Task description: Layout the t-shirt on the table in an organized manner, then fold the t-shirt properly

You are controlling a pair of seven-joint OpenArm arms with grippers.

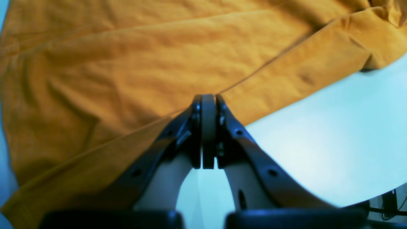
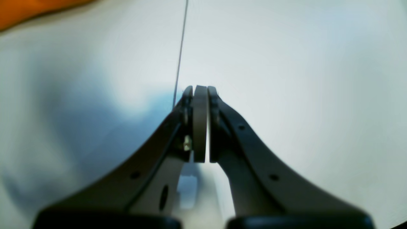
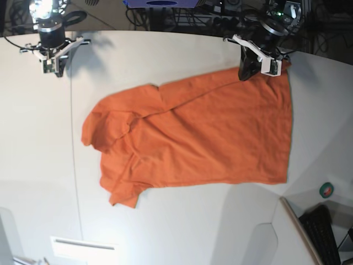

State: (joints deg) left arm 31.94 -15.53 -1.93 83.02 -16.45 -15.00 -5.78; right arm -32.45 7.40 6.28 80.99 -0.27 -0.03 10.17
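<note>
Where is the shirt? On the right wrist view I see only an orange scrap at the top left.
Observer: The shirt lies spread across the middle of the table, apart from your right gripper.
Operator: Is it flat?
Observer: Mostly. The body is fairly smooth, but the end with the sleeves is rumpled and folded over.
Operator: What is the left gripper doing?
Observer: The left gripper is shut at a hem corner of the shirt. I cannot tell whether it pinches any cloth.
</note>
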